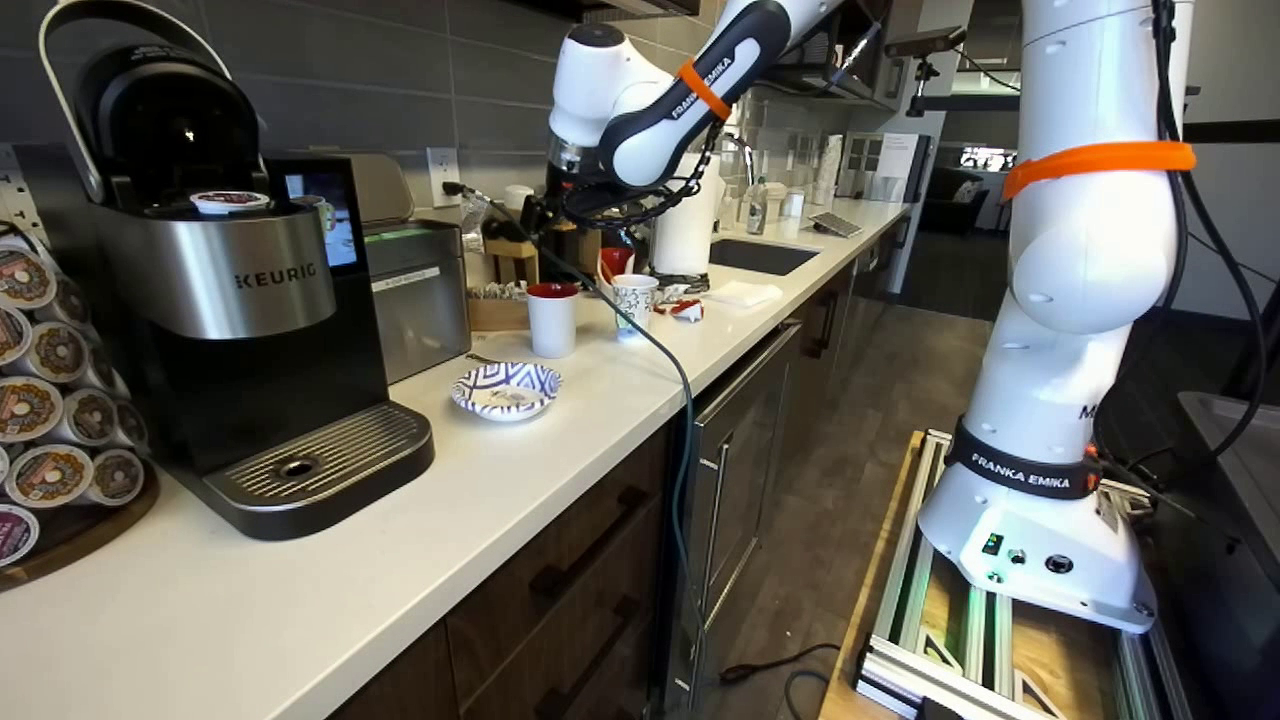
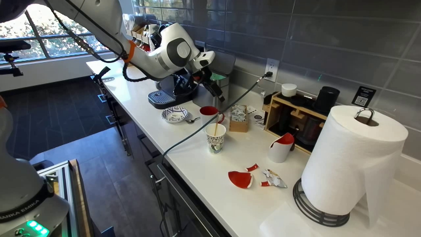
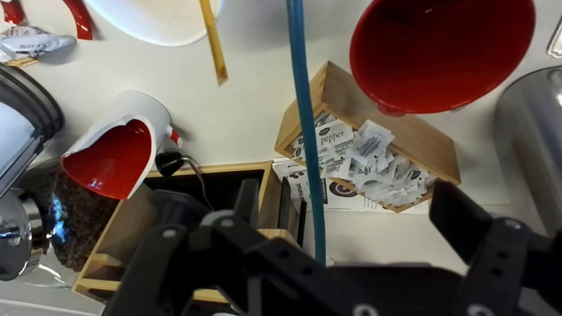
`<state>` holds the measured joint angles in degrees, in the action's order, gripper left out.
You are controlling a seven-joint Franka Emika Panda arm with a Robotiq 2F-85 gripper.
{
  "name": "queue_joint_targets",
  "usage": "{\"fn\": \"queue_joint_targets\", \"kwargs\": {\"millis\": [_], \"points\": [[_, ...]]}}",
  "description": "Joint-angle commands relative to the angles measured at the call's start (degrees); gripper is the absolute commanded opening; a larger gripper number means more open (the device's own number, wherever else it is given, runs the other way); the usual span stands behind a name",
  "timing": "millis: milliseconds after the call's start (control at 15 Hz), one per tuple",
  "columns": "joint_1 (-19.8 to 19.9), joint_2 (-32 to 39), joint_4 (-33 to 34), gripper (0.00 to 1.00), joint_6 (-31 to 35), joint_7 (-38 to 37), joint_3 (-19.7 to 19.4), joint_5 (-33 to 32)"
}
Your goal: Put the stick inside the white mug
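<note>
Only the wrist view plainly shows the gripper (image 3: pixel 351 202) spread wide.

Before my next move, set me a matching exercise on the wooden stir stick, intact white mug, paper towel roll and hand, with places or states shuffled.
1. wooden stir stick
2. intact white mug
3. paper towel roll
4. hand

A. on the black wire stand
B. open, grasping nothing
C. upright, red inside
D. leaning in the patterned paper cup

Pairs: 1-D; 2-C; 3-A; 4-B
</note>
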<state>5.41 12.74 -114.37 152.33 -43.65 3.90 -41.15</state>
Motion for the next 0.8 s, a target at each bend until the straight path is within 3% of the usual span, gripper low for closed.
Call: {"fn": "queue_joint_targets", "kwargs": {"millis": [0, 267, 333, 467, 733], "points": [[0.00, 0.01, 0.00, 1.00, 0.00, 0.02, 0.00, 0.01], [-0.47, 0.50, 1.07, 1.00, -5.22, -1.63, -1.09, -1.44], [-3.93, 0.43, 1.11, 1.00, -6.64, -0.65, -4.91, -0.31], [-4.65, 0.41, 0.99, 1.00, -9.32, 0.13, -6.35, -0.58], [-4.47, 0.31, -0.57, 1.00, -9.59, 5.31, -7.70, 2.12]]}}
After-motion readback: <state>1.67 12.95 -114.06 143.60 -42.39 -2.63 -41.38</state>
